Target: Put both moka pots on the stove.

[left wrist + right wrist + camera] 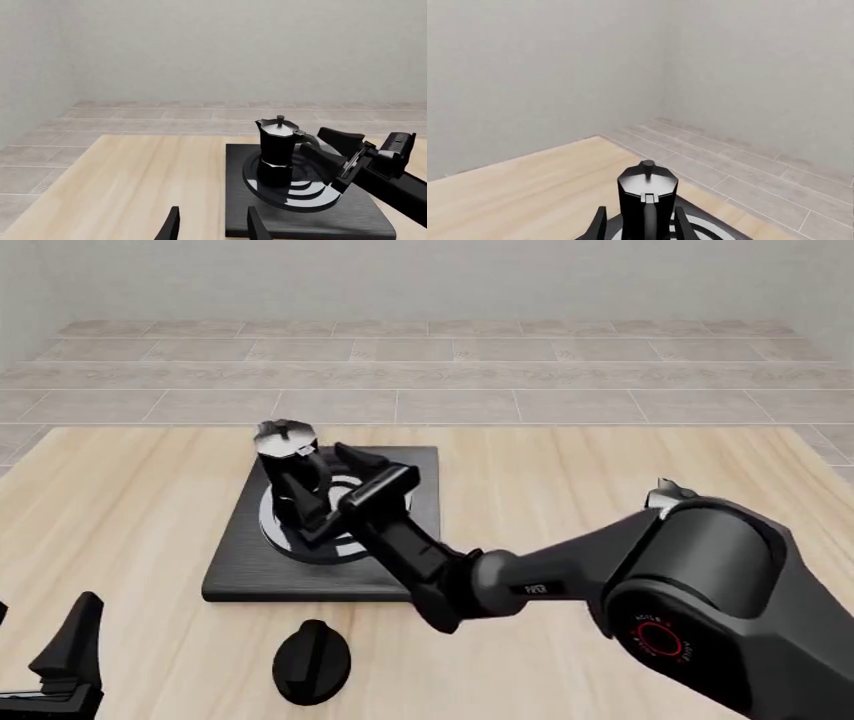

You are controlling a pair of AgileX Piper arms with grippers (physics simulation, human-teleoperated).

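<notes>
On the stove [240,575] near the bench's far-left edge, a rigid, top-heavy moka pot [286,465] sits in the right tool's [315,502] narrow handle-side grasp.

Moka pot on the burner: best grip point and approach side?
Grip the narrow waist of the moka pot, fingers either side, coming in low from the handle side as the right gripper does. It stands upright on the stove; the waist likely stops it slipping.
</notes>
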